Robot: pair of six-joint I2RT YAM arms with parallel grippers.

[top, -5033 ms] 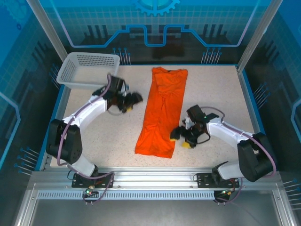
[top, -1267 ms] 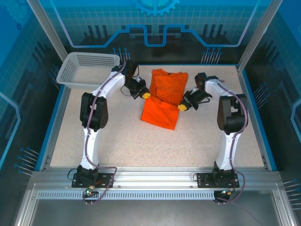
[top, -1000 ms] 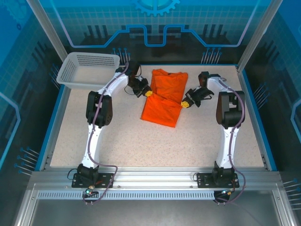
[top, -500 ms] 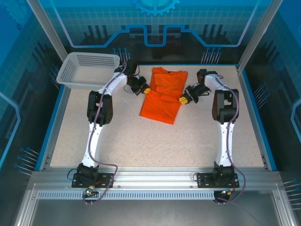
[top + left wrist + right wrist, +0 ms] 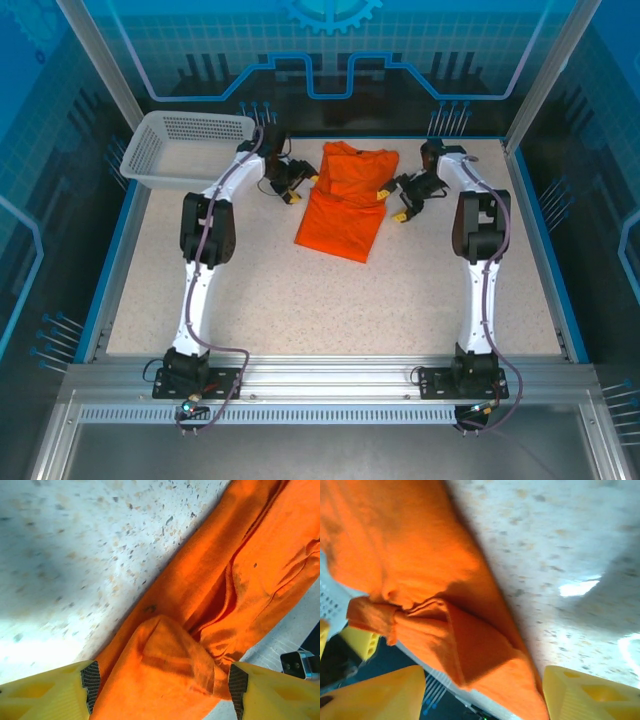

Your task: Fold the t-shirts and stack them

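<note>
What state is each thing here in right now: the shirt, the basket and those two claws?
t-shirt: folded over on itself, lying on the table, not gripped.
basket: upright at the far left corner, looks empty.
left gripper: open, fingers spread wide at one edge of the shirt.
right gripper: open, fingers spread wide at the opposite edge.

Bright, even light, wrist views blurred
</note>
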